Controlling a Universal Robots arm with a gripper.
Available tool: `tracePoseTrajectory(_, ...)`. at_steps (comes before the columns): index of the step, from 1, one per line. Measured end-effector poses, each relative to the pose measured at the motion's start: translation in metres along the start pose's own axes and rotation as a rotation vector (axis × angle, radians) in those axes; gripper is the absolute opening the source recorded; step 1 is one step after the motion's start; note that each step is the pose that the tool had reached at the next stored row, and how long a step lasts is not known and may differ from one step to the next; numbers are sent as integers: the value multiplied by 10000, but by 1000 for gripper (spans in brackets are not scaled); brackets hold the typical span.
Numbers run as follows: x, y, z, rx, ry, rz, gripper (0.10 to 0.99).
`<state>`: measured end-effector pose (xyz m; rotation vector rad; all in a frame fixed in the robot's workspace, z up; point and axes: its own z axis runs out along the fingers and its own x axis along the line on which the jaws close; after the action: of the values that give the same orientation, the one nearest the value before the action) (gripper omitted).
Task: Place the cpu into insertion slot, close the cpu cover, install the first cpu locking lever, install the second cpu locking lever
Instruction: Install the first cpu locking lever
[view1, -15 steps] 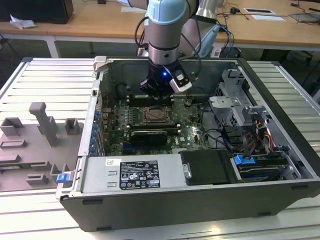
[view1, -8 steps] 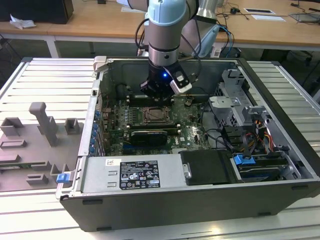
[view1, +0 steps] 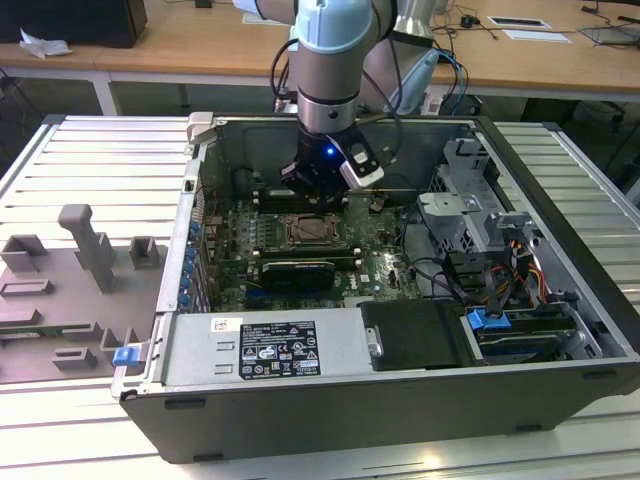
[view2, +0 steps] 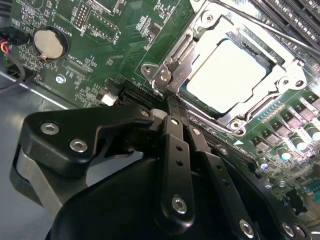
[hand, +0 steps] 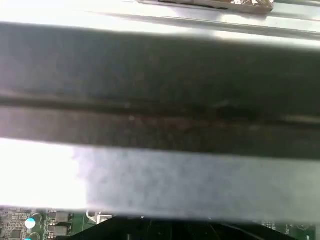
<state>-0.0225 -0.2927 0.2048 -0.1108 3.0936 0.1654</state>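
Clearance inside open PC case — gripper down over the socket area.

Exterior view: case top is open, so access is from above; arm comes in at upper centre of the frame. Gripper sits at the socket edge, fingers together in the second wrist view, touching or just beside the cpu cover near its hinge. The cpu lies in the window, nothing above it. Obstacles — drive cage and cable bundle at the frame's right, power supply box along the lower edge, case wall at left. Memory slots crowd the upper right of the second wrist view.
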Motion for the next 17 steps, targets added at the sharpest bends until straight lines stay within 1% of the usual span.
tracePoseTrajectory(3,-4,9,-92,2,3,0,106)
tracePoseTrajectory(4,-4,10,-102,2,3,0,106)
tracePoseTrajectory(17,1,-70,-111,3,4,0,106)
